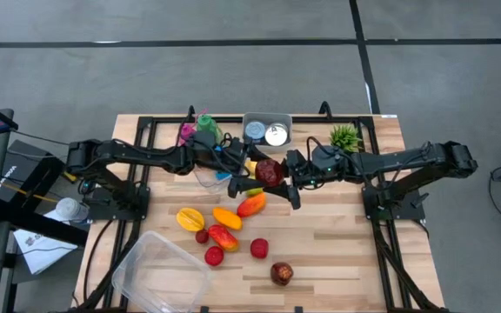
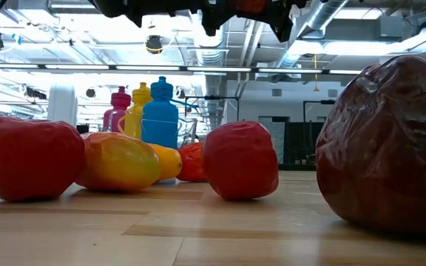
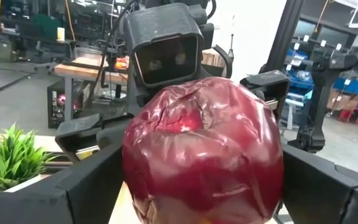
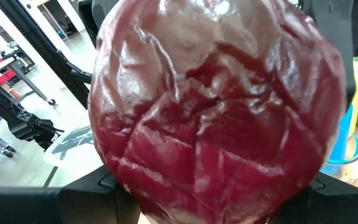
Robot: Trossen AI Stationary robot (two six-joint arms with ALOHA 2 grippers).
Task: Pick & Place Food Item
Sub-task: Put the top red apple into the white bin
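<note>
Red cabbage: dark red, wrinkled, round head (image 1: 269,170), held up in the air over the middle of the worktop (image 1: 337,252), between the two arms; it fills most of the right wrist view (image 4: 216,112) and about a quarter of the left wrist view (image 3: 204,149).
Right pincer: (image 1: 287,172) closed on the red cabbage, one finger on each flank; the arm reaches in from the right side of the worktop.
Left pincer: (image 1: 249,167) spread wide, fingers (image 3: 86,180) standing either side of the red cabbage; whether they touch it cannot be told with confidence.
Loose food on worktop: a yellow-orange fruit (image 1: 190,218), an orange piece (image 1: 227,217), a red-and-orange fruit (image 1: 251,205), a red-yellow piece (image 1: 223,236) and three small red fruits (image 1: 214,256) (image 1: 259,249) lie grouped near the front centre.
Second dark red piece: (image 1: 282,274) lies alone, nearer the front edge than the group; it looms at the right of the low view (image 2: 390,148).
Clear plastic container: (image 1: 160,274) sits tilted at the front left corner, empty.
Rear of worktop: grey tray (image 1: 267,130) holding round tins; green artificial plant (image 1: 345,137) to its right; coloured bottles (image 1: 200,129) to its left.
</note>
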